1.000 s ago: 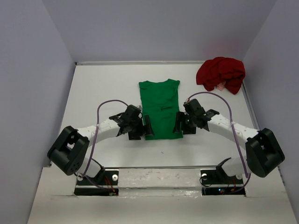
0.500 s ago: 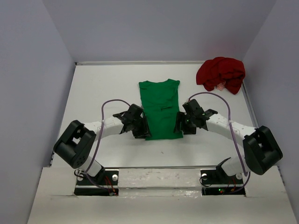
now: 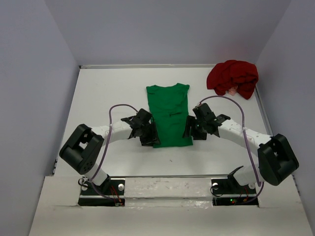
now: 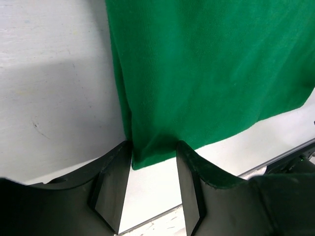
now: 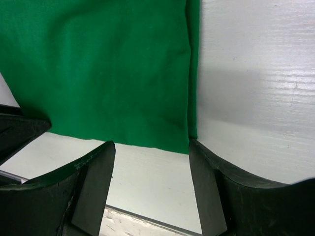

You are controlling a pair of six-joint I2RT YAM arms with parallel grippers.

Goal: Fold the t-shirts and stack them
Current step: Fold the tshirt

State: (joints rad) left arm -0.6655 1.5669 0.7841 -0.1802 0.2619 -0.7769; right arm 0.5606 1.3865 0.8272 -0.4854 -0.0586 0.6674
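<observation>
Top external: green t-shirt [image 3: 169, 114] lies flat in the middle of the table [image 3: 98, 93], collar away from me, a gripper at each near corner. The red t-shirt [image 3: 233, 77] is crumpled in the far right corner.
My left gripper [image 4: 153, 153] straddles the near-left hem corner, touching cloth on both sides; I can't tell if it's actually clamped. My right gripper [image 5: 150, 147] is part open around the near-right corner, holding nothing.
</observation>
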